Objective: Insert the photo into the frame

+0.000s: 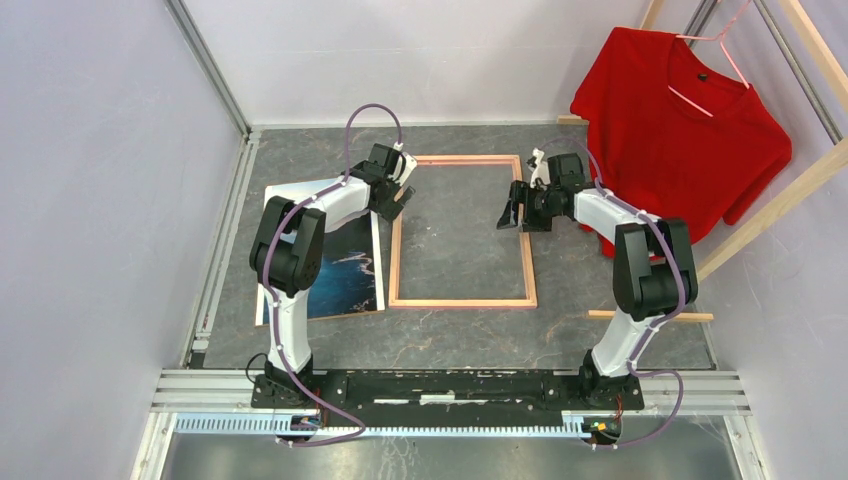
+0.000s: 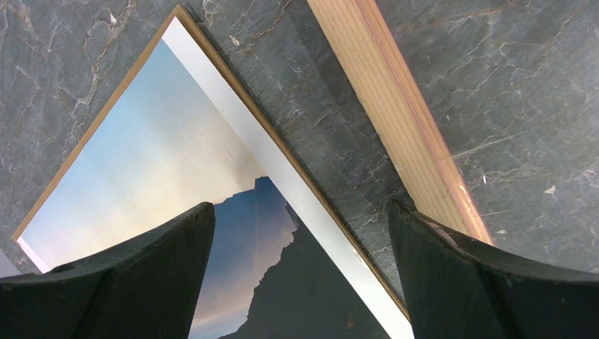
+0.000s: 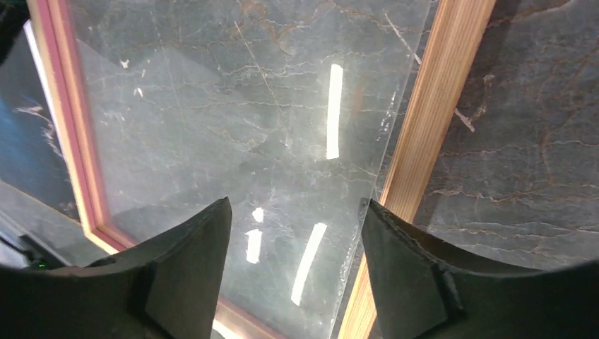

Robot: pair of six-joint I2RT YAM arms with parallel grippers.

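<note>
**Frame** (image 1: 463, 302). Flat at the middle of the table (image 1: 480, 330), wood-coloured side up. Pink shows along the left and lower rims in the right wrist view. A glass (image 3: 233, 106) pane lies inside it, with the table visible through. It is probably set face down so that the print can be laid in from behind.

**Photo** (image 1: 345, 285). Flat on the table just left of the frame and outside it, partly under the left arm. It rests on a brown board (image 2: 177, 11) whose edge shows round it (likely the frame's backing, set aside to free the opening). Not yet loaded.

**Left gripper** (image 1: 400, 195). Jaws spread wide, nothing between them. It hangs low over the strip of table between the photo's far corner and the frame's left rim, which looks like a line-up for taking the photo's edge.

**Right gripper** (image 1: 510, 215). Jaws apart, holding nothing, above the glass near the frame's right rim.

**Shirt** (image 1: 680, 130), red, on a rack (image 1: 790, 195) at far right. No part in the task.

**Handling note.** The photo is thin and lies flat, so pinching its edge without catching the board may be awkward.
</note>
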